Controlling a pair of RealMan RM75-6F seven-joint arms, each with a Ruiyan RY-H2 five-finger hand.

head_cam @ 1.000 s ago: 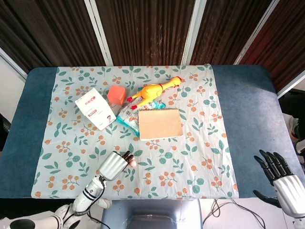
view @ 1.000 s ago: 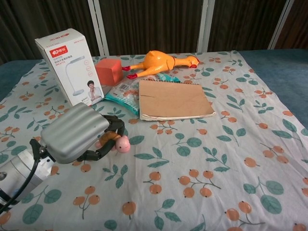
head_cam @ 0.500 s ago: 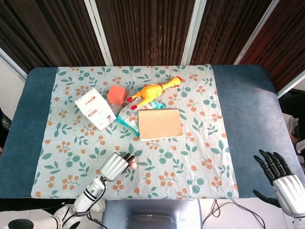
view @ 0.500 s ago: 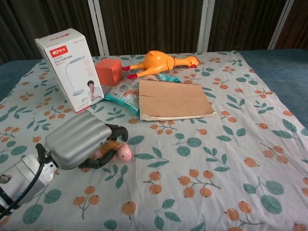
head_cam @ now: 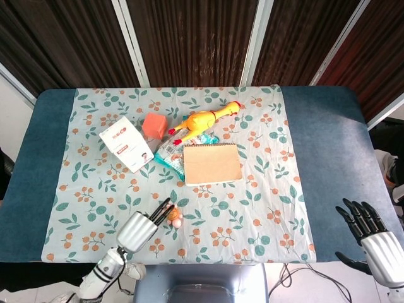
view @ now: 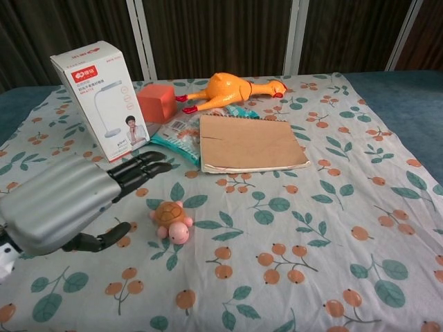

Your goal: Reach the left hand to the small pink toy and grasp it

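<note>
I have the left hand [view: 59,204] low by the tabletop's [head_cam: 322,126] near edge, fingers [view: 142,169] stretched apart and holding nothing. The small pink toy [view: 172,220] lies free just beside them, released, so I judge the reach and the grasp already done. It's a little turtle: pink body, orange-brown shell, upright on the flowered cloth [head_cam: 265,189].
</note>
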